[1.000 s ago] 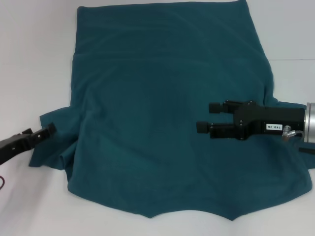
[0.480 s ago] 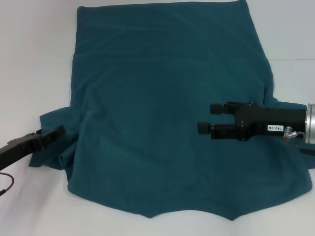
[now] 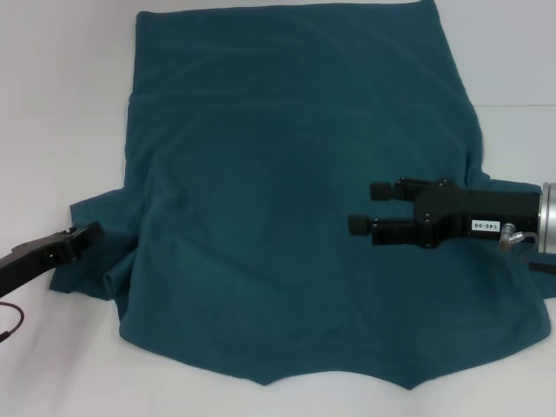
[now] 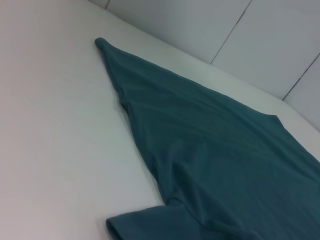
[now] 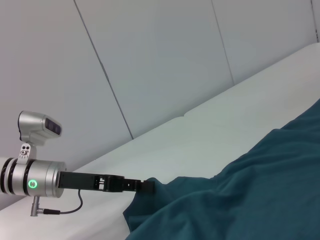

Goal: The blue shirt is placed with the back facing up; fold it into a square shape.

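The blue shirt (image 3: pixel 261 174) lies spread flat on the white table (image 3: pixel 61 104), with its scalloped near edge toward me. My right gripper (image 3: pixel 369 207) hovers open over the shirt's right half, pointing left, with nothing between its fingers. At the shirt's left sleeve (image 3: pixel 95 261), my left gripper (image 3: pixel 85 233) has its tip at the sleeve's edge. The right wrist view shows the left gripper (image 5: pixel 149 186) touching the shirt (image 5: pixel 260 190) at that edge. The left wrist view shows the shirt (image 4: pixel 225 150), the white table and the wall panels.
Bare white tabletop runs along the left of the shirt (image 4: pixel 55 140) and in front of it. A grey panelled wall (image 5: pixel 165 60) stands behind the table. A thin cable (image 3: pixel 10 317) hangs by the left arm.
The left gripper pushed a little right toward the sleeve, then drew back slightly and now looks narrower. The right gripper and the shirt have hardly moved.
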